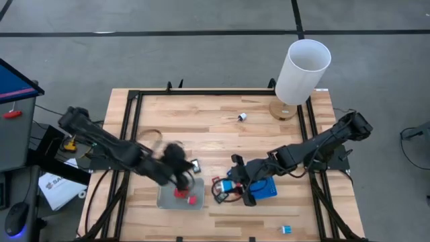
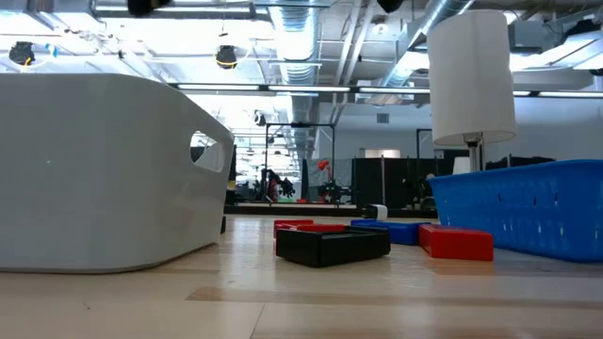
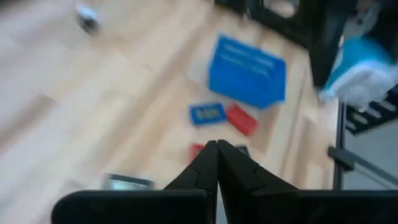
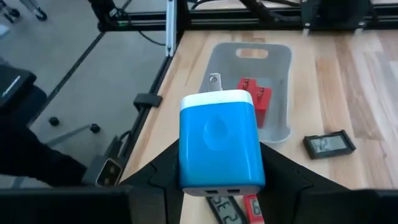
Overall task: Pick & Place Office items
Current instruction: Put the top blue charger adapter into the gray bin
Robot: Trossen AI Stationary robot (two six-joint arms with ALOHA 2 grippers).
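Note:
My right gripper (image 1: 235, 180) hangs over the table's middle, shut on a blue charger (image 4: 219, 144) with a white end and metal prongs. My left gripper (image 3: 217, 149) is shut with nothing in it and hovers above the grey tray (image 1: 168, 199), which holds red blocks (image 1: 186, 195). Loose office items lie on the wood: a black rectangle with a pale face (image 4: 328, 144), a blue-faced piece (image 3: 207, 113) and a red block (image 3: 241, 119). The blue tray (image 1: 267, 188) sits under my right arm. My right gripper pinches the blue charger by its two long sides (image 4: 186, 168), one finger (image 4: 155, 174) on each. The white pronged end points away from the wrist and the port end toward it. The charger is lifted clear of the table.
A tall white cylinder (image 1: 302, 70) stands at the far right on a wooden base. A small pale item (image 1: 242, 117) lies at the far middle and a cyan bit (image 1: 287, 229) near the front edge. Black rails (image 1: 127, 128) frame the table.

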